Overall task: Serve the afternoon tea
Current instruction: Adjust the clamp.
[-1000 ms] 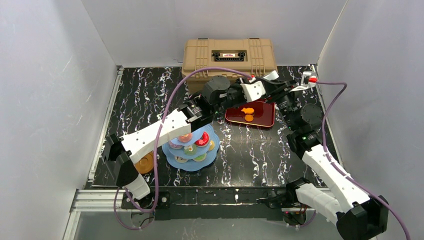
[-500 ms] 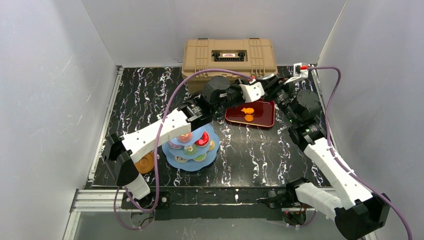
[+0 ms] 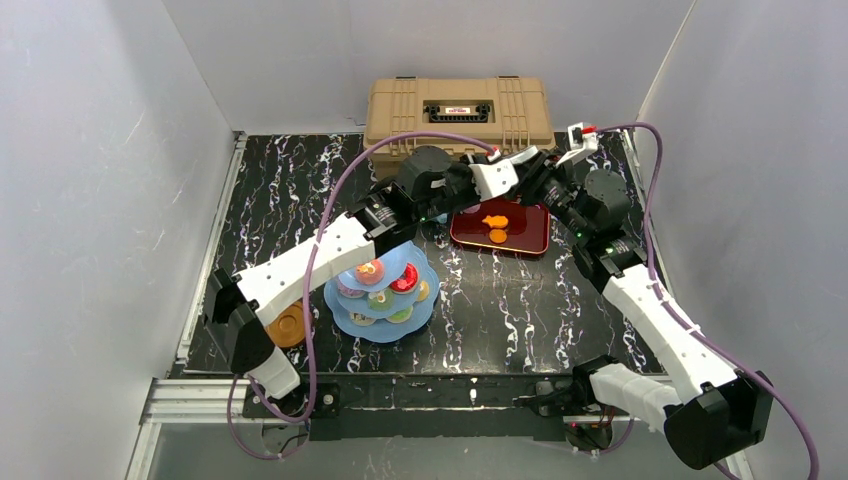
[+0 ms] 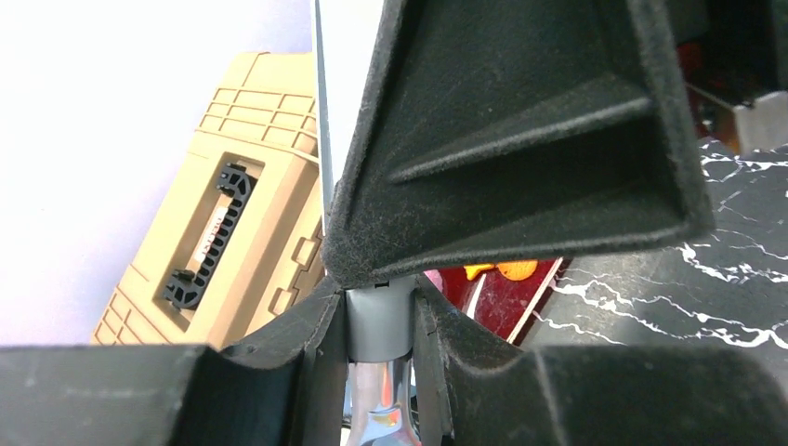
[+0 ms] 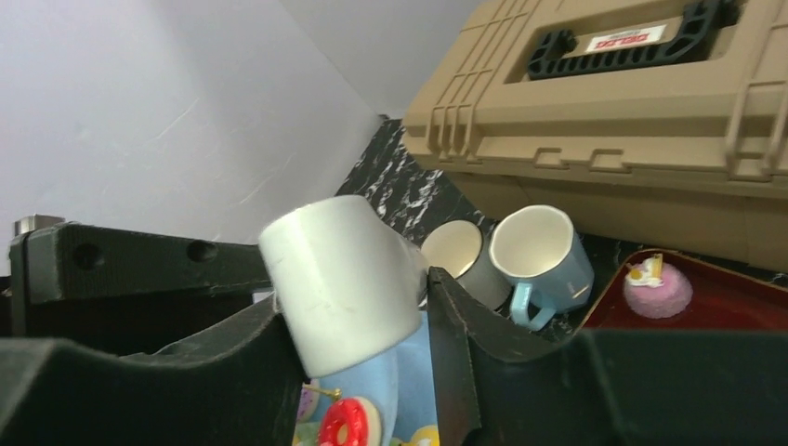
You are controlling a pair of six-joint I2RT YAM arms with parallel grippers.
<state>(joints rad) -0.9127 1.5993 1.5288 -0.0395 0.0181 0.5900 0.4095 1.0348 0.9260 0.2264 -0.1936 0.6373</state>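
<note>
In the right wrist view my right gripper [image 5: 358, 297] is closing on the end of the metal tongs, held above the light-blue cake stand [image 5: 423, 372] with its toy donuts [image 5: 344, 423]. A light-blue mug [image 5: 544, 251] stands by the toolbox. In the left wrist view my left gripper [image 4: 379, 295] is shut on the grey handle of the metal tongs [image 4: 376, 409]. From above, the left gripper [image 3: 505, 185] and the right gripper [image 3: 535, 170] are close together over the dark-red tray's far left corner. The stand [image 3: 380, 290] is at front centre-left, with a brown saucer [image 3: 290, 325] to its left.
The tan toolbox [image 3: 458, 110] stands at the back centre. The dark-red tray [image 3: 528, 238] in front of it holds orange toy cakes [image 3: 495, 222] and a pink one [image 5: 657, 290]. A grey mug [image 5: 460, 251] stands beside the light-blue one. White walls enclose the table.
My right arm has swung its wrist left and toward the back, closer to the left gripper. The left arm has shifted slightly left and back.
</note>
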